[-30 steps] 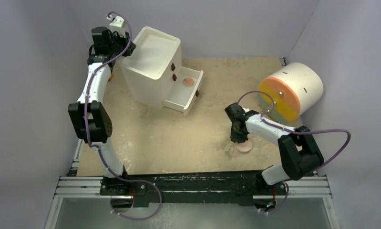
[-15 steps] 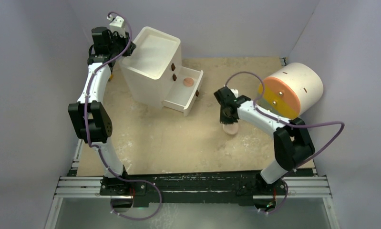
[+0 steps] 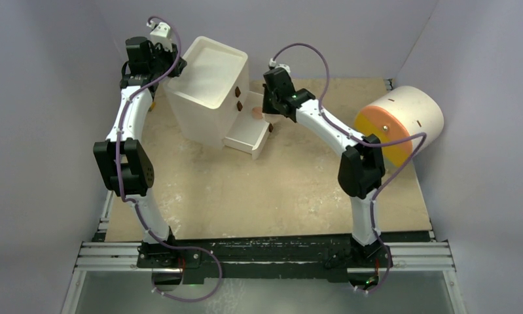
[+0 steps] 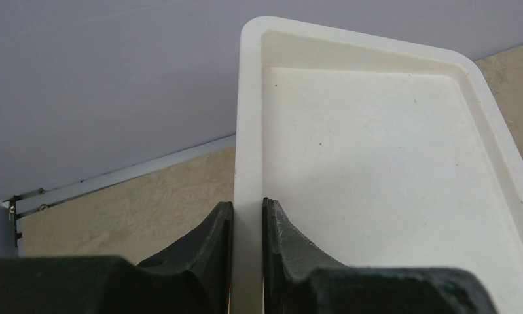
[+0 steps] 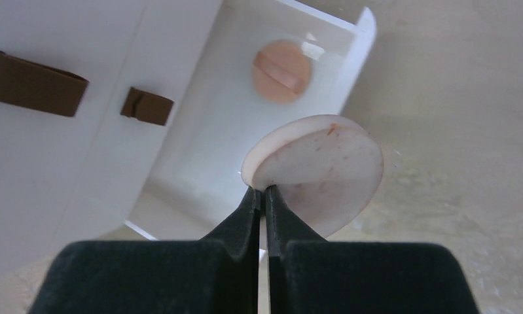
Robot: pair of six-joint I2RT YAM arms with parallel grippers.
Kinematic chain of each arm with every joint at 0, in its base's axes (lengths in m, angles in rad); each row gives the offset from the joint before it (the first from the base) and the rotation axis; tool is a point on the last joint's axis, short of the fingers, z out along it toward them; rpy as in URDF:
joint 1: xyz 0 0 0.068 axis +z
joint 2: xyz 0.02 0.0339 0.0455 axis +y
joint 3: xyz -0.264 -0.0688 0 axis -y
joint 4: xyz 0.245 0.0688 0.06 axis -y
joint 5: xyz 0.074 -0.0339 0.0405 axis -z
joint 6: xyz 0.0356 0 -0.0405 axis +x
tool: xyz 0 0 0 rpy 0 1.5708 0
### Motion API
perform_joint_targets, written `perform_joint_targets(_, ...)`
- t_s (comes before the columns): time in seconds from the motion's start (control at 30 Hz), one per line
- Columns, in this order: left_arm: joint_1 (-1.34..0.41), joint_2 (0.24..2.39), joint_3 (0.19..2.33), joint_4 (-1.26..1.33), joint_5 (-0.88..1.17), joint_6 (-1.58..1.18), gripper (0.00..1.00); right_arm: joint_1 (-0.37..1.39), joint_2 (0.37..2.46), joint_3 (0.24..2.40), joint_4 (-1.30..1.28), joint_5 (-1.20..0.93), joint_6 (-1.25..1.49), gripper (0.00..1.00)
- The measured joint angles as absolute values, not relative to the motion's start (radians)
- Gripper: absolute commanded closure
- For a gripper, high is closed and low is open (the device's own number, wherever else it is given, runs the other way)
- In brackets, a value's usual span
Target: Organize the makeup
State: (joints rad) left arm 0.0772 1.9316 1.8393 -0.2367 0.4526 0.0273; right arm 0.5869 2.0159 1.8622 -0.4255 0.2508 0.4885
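My right gripper (image 3: 270, 112) (image 5: 263, 191) is shut on the edge of a round pink compact (image 5: 324, 169) and holds it in the air over the open bottom drawer (image 3: 244, 140) (image 5: 199, 157). A second round pink compact (image 3: 256, 112) (image 5: 282, 70) lies flat in that drawer near its far end. My left gripper (image 3: 173, 68) (image 4: 247, 206) is shut on the raised top rim (image 4: 249, 131) of the white cabinet (image 3: 206, 78). The white cube box, the flat packet and the two sticks are not in view.
The cabinet stands at the back left, its drawer pulled out toward the right, with brown knobs (image 5: 35, 84) on the shut drawers above. A large white cylinder with an orange-yellow face (image 3: 402, 121) lies at the right. Grey walls close three sides.
My right arm has lifted the pink compact from the front right of the table and carried it back and left, to over the open drawer. The left arm has not moved.
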Motion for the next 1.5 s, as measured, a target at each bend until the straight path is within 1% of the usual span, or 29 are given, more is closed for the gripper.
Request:
perform_joint_targets(0.23, 0.077, 1.932, 1.839, -0.237, 0.453, 0.027, 1.0, 0.635, 2.204, 2.056, -0.409, 0.176, 0.46, 1.0)
perform_joint_targets(0.43, 0.077, 1.932, 1.839, -0.237, 0.453, 0.028, 1.0, 0.683, 2.3, 2.109, -0.406, 0.131, 0.451, 0.99)
perform_joint_targets(0.5, 0.077, 1.932, 1.839, -0.237, 0.453, 0.028, 1.0, 0.692, 2.317, 2.109, -0.411, 0.122, 0.451, 0.93)
perform_joint_targets(0.57, 0.077, 1.932, 1.839, -0.237, 0.453, 0.027, 1.0, 0.699, 2.324, 2.102, -0.414, 0.111, 0.451, 0.85)
perform_joint_targets(0.67, 0.077, 1.932, 1.839, -0.237, 0.453, 0.027, 1.0, 0.699, 2.323, 2.086, -0.411, 0.112, 0.451, 0.72)
perform_joint_targets(0.73, 0.077, 1.932, 1.839, -0.237, 0.453, 0.027, 1.0, 0.697, 2.323, 2.075, -0.414, 0.112, 0.447, 0.62)
perform_joint_targets(0.83, 0.077, 1.932, 1.839, -0.237, 0.453, 0.027, 1.0, 0.693, 2.323, 2.07, -0.421, 0.113, 0.442, 0.55)
perform_joint_targets(1.1, 0.077, 1.932, 1.839, -0.237, 0.453, 0.027, 1.0, 0.687, 2.295, 2.052, -0.426, 0.123, 0.412, 0.55)
perform_joint_targets(1.27, 0.077, 1.932, 1.839, -0.237, 0.453, 0.027, 1.0, 0.663, 2.137, 1.915, -0.393, 0.147, 0.395, 0.54)
perform_joint_targets(1.4, 0.077, 1.932, 1.839, -0.237, 0.453, 0.027, 1.0, 0.605, 1.987, 1.822, -0.348, 0.168, 0.388, 0.53)
perform_joint_targets(1.5, 0.077, 1.932, 1.839, -0.237, 0.453, 0.027, 1.0, 0.553, 1.922, 1.784, -0.327, 0.188, 0.388, 0.53)
